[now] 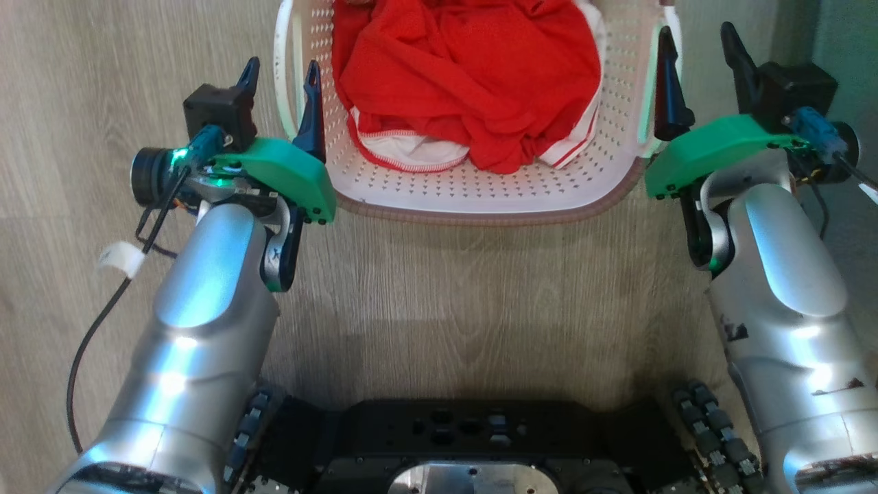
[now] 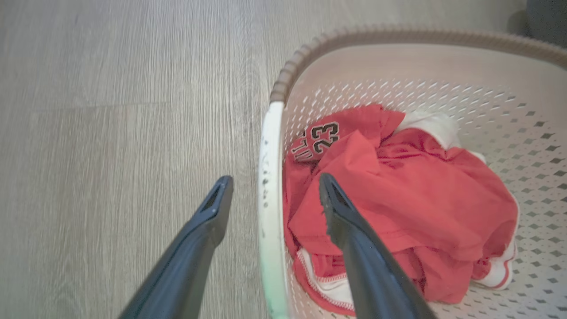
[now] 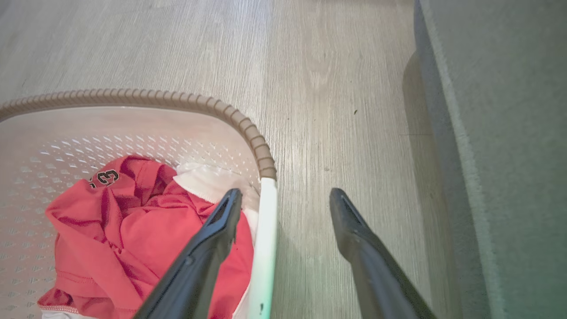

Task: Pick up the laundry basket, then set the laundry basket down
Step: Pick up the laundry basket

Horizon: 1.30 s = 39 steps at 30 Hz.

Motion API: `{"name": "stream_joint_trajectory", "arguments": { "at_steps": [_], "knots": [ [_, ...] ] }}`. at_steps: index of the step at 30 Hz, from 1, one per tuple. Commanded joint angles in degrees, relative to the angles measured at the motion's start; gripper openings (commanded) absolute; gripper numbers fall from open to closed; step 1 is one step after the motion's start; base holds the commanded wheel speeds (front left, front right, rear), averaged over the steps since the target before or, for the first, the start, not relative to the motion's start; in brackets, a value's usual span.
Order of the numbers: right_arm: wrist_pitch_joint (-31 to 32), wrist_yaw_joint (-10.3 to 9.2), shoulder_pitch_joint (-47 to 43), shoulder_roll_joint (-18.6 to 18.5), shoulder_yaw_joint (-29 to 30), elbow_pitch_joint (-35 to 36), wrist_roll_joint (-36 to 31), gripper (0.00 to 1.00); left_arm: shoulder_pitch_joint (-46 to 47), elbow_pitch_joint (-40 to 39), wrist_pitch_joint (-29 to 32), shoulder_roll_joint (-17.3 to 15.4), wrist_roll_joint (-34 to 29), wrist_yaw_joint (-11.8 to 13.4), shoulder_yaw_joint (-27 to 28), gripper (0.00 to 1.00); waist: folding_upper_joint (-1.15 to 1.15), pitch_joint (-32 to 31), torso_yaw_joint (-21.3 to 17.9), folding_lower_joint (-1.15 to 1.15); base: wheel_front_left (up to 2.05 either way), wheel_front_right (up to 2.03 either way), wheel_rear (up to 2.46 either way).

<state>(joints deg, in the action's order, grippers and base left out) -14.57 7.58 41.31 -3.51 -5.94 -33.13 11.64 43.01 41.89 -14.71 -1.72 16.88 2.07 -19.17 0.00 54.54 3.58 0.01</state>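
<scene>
The cream perforated laundry basket (image 1: 480, 192) with a brown woven-look rim sits on the wood floor, holding red and white clothing (image 1: 466, 75). My left gripper (image 1: 281, 75) is open and straddles the basket's white left handle (image 2: 268, 195), one finger outside, one finger inside over the red cloth (image 2: 398, 208). My right gripper (image 1: 699, 62) is open too, straddling the right handle (image 3: 266, 235) the same way. In both wrist views there is a gap between fingers and handle.
Pale wood floor (image 1: 446, 302) surrounds the basket. A grey upholstered piece of furniture (image 3: 500, 146) stands close beside my right gripper. My dark wheeled base (image 1: 466, 446) lies near the basket's front side.
</scene>
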Motion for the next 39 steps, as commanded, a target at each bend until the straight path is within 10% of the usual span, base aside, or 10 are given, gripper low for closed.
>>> {"name": "stream_joint_trajectory", "arguments": {
  "at_steps": [1,29,32,37,39],
  "knots": [
    [-0.43,-0.09,-1.13,0.63,-1.55,0.56,-0.18,1.0,-0.42,0.07,-0.29,-1.16,0.49,0.12,0.9,1.0,0.0,0.94,0.29,-0.01,0.0,0.0,0.0],
    [-0.43,-0.09,4.12,0.63,-4.93,-8.22,1.99,1.0,8.91,10.51,-0.29,-1.16,6.52,-0.41,-7.03,0.95,0.0,5.08,1.33,-0.01,0.0,0.0,0.0],
    [-0.43,-0.09,4.49,0.63,-5.41,-8.66,2.45,0.81,9.05,10.71,-0.29,-1.16,6.81,-0.32,-7.45,0.75,0.0,5.05,1.2,-0.01,0.0,0.0,0.0],
    [-0.43,-0.09,4.99,0.63,-6.24,-9.68,3.1,0.33,9.2,11.25,-0.29,-1.16,7.37,-0.42,-8.17,0.0,0.0,4.92,0.99,-0.01,0.0,0.0,0.0],
    [-0.43,-0.09,5.22,0.63,-6.46,-10.34,3.34,0.03,9.16,11.4,-0.29,-1.16,7.77,-0.43,-8.56,0.0,0.0,4.79,0.95,-0.01,0.0,0.0,0.0]
  ]
}}
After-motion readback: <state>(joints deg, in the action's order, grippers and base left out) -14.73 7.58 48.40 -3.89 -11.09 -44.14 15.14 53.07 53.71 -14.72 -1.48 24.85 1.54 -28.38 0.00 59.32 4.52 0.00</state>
